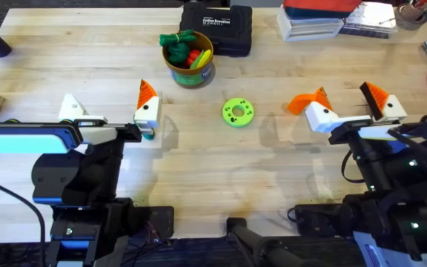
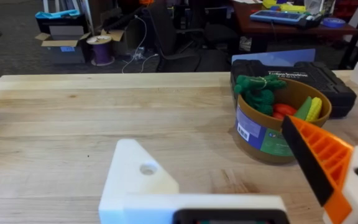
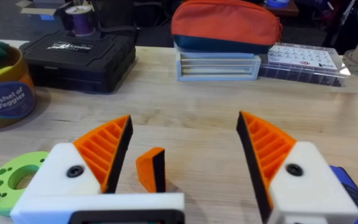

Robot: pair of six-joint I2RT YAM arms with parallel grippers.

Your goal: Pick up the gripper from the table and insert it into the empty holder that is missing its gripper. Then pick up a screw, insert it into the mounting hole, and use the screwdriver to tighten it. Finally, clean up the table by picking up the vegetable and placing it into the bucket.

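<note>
Wooden table [image 1: 199,148], cluttered far edge. Loose orange gripper [image 1: 299,104] lies just left of right gripper [image 1: 354,111], whose fingers spread wide, empty; right arm is nearer. Left gripper [image 1: 110,111] also wide, its left holder [image 1: 70,108] bare.

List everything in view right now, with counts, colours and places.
table: one, light wood, under everything.
bucket: one, yellow with a green band, far centre-left, holding green, red and yellow vegetables.
black case: one, black, behind the bucket.
green disc: one, bright green with holes, table centre.
gripper: one, orange ribbed wedge, loose on the table by the right arm's fingers.
red pouch: one, red, atop a clear box, far right.
holder: one, white, no wedge, on the left arm.
left gripper: open, one orange wedge.
right gripper: open, two orange wedges.
</note>
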